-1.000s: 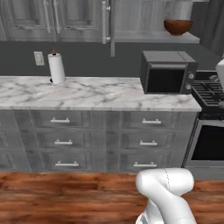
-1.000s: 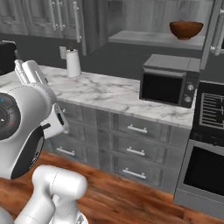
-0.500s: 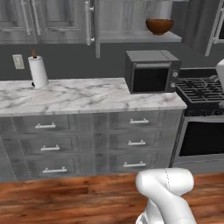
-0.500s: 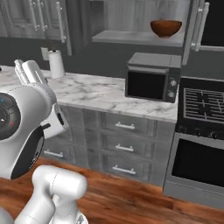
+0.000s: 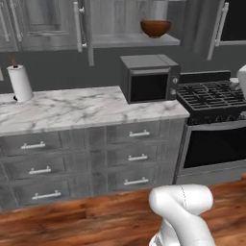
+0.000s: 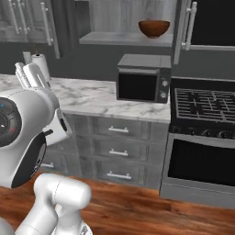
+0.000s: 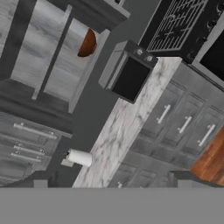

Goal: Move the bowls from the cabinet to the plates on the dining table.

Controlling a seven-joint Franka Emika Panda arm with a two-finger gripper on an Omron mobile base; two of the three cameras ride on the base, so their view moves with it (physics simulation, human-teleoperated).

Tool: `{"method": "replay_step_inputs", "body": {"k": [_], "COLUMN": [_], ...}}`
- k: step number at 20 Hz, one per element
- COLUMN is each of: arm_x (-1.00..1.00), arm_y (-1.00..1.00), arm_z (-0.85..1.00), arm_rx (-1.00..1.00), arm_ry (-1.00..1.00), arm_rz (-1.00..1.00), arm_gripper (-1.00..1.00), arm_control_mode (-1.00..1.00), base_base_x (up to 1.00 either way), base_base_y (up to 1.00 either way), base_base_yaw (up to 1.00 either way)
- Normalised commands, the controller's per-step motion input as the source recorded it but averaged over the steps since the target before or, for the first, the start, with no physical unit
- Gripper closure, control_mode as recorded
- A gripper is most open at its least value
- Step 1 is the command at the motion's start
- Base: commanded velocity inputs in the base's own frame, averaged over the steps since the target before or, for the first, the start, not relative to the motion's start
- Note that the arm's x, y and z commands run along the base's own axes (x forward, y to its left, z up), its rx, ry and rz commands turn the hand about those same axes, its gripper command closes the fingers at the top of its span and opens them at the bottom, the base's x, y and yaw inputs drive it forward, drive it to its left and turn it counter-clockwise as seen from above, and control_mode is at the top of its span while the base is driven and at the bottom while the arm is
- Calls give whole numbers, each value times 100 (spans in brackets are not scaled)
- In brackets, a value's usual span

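Note:
A dark brown bowl (image 5: 155, 28) sits on the grey inner shelf of the open wall cabinet (image 5: 134, 41), above the microwave. It also shows in the right base view as the bowl (image 6: 154, 28) on the cabinet shelf (image 6: 120, 39), and in the hand view as the bowl (image 7: 87, 43). My gripper (image 7: 111, 180) is open with nothing between its fingers, and it stays well short of the cabinet (image 7: 52, 57). The plates and the dining table are out of view.
A black microwave (image 5: 149, 78) stands on the marble counter (image 5: 72, 108), with a paper towel roll (image 5: 20, 82) at the left. A stove (image 5: 211, 96) with an oven is to the right. Grey drawers (image 5: 137, 156) lie below, wood floor (image 5: 96, 216) in front.
The whole scene has slid left in both base views, so the base has moved, not the things. The bowl now sits nearer the middle. The gripper stays open.

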Motion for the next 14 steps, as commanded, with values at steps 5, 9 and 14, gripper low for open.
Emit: {"method": "replay_step_inputs", "body": {"k": [5, 9, 14], "arm_x": [0, 0, 0], "arm_y": [0, 0, 0], "arm_z": [0, 0, 0], "arm_rx": [0, 0, 0], "arm_ry": [0, 0, 0], "arm_rz": [0, 0, 0], "arm_gripper": [-100, -100, -100], "arm_control_mode": [100, 100, 100], "base_base_x": [0, 0, 0], "base_base_y": [0, 0, 0], "base_base_yaw": [-25, -25, -25]}}
